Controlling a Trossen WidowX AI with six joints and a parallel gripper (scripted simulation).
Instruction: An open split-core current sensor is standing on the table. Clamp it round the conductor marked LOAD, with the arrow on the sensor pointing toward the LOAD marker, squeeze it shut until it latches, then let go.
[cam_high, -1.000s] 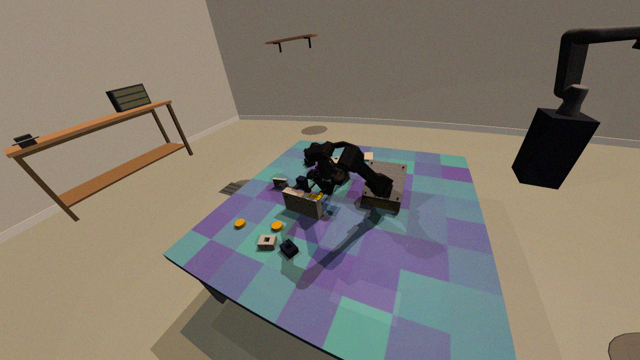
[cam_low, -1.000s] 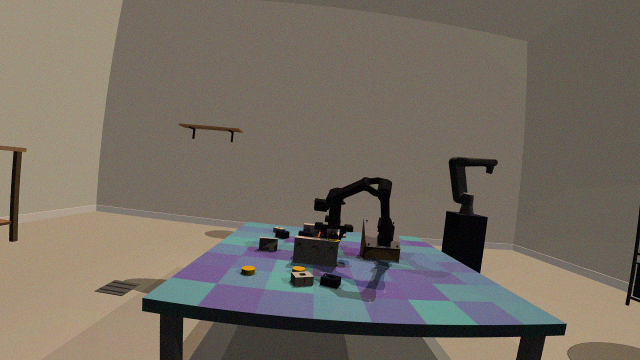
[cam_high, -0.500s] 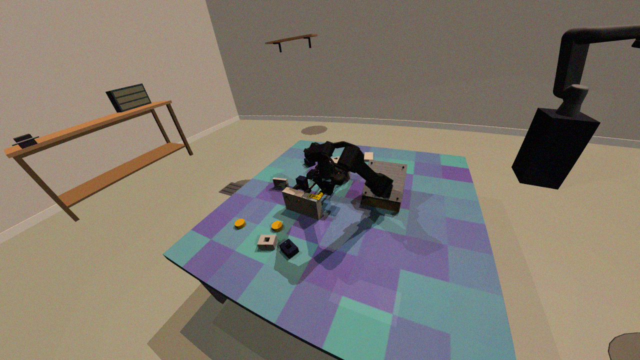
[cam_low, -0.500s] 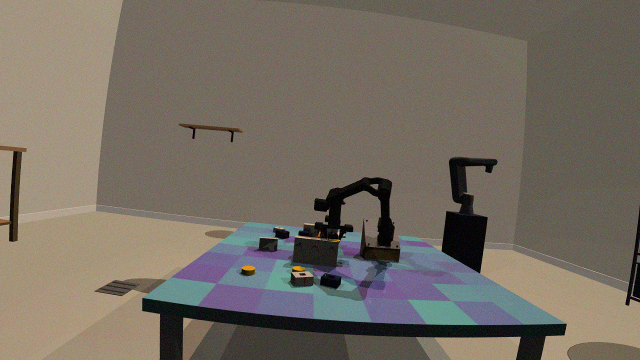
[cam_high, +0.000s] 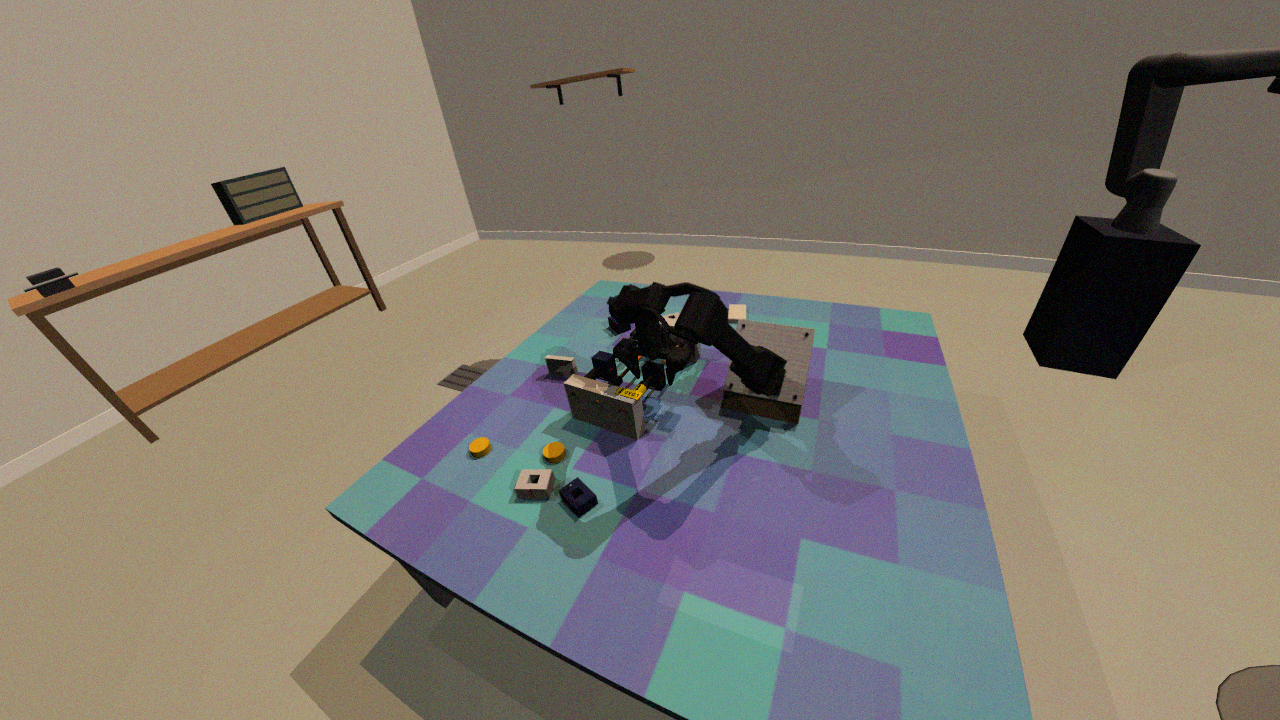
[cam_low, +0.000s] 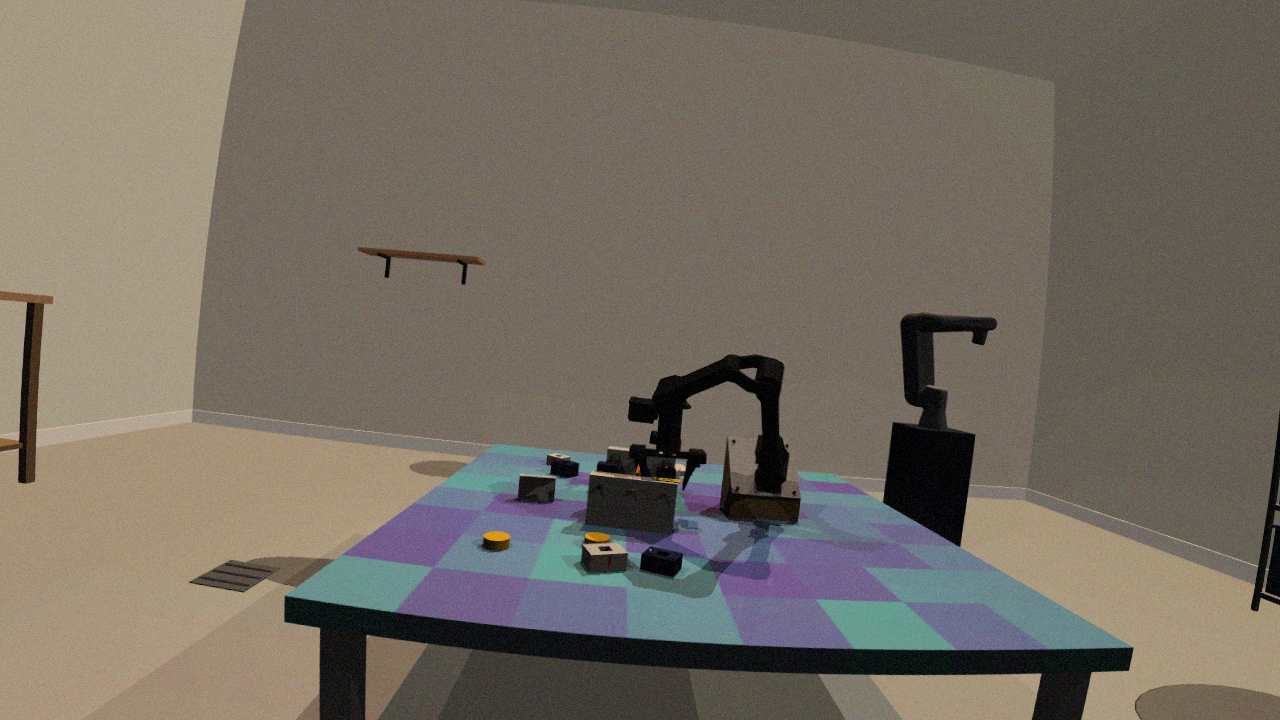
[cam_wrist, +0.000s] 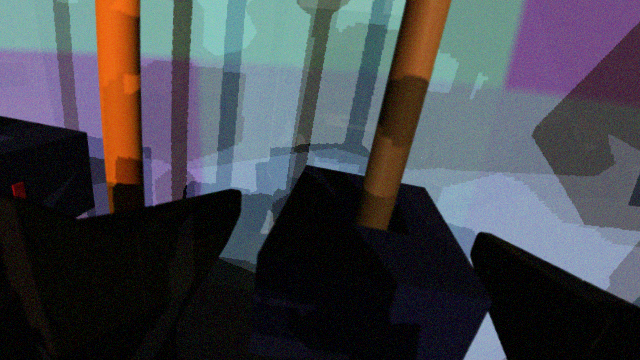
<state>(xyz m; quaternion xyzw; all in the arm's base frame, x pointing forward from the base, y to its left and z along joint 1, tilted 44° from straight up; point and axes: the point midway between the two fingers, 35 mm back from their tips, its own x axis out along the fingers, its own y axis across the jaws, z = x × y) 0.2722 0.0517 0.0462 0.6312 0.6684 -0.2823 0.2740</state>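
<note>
The dark sensor (cam_wrist: 435, 270) (cam_high: 653, 374) sits round the right-hand orange conductor (cam_wrist: 420, 45), which passes into its top opening in the wrist view. Whether it is latched is not clear, and its arrow does not show. My gripper (cam_wrist: 356, 222) (cam_high: 653, 368) is open, one finger on each side of the sensor, with a visible gap at both tips. A yellow marker (cam_high: 631, 392) (cam_low: 668, 480) sits on the front panel's top edge at this conductor's end; its lettering is too small to read surely.
A second orange conductor (cam_wrist: 117, 45) runs left of the sensor, beside another dark block (cam_wrist: 45, 165) (cam_high: 603, 363). The upright front panel (cam_high: 601, 407) (cam_low: 631, 505) stands close by. Two yellow discs (cam_high: 479, 446) (cam_high: 554, 452), a pale block (cam_high: 534, 484) and a dark block (cam_high: 578, 497) lie in front.
</note>
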